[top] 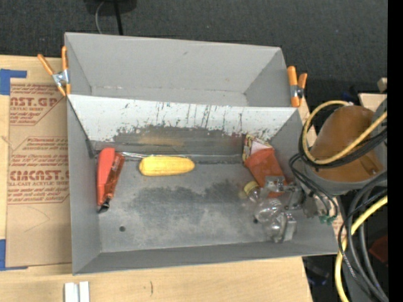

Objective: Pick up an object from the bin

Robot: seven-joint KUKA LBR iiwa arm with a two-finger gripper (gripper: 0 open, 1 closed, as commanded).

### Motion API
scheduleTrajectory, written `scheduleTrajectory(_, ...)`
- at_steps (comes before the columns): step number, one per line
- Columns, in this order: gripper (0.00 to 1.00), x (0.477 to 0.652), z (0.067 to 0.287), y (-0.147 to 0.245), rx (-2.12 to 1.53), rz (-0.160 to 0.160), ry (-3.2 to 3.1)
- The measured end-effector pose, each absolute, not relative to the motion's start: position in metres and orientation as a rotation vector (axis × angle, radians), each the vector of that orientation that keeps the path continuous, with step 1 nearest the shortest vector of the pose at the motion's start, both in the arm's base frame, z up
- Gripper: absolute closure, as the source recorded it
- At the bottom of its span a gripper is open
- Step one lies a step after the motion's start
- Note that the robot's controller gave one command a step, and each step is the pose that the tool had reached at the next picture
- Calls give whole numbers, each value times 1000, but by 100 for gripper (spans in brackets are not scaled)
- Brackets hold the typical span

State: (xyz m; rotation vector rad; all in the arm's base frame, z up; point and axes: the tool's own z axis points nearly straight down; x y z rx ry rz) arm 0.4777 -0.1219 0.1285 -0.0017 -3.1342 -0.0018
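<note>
My gripper (278, 207) is low in the bin's right front corner, open, with one metal finger (273, 184) toward the back and the other toward the front. A clear, crumpled plastic thing shows between them. A small clear and yellowish thing (251, 191) lies just left of the back finger, close to it; whether they touch I cannot tell. Right behind the gripper, a crumpled orange-red packet (263, 163) leans against the bin's right wall.
A yellow corn cob (166, 165) lies near the back wall, left of centre. A long red-orange thing with a dark end (107, 176) lies along the left wall. The arm with its orange cover and cables hangs over the right rim.
</note>
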Motion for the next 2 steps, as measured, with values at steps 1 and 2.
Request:
scheduleTrajectory(1, 0, 480, 133, -121, 1, 0, -3141)
scheduleTrajectory(2, 0, 496, 85, -137, 207, -41, -3139)
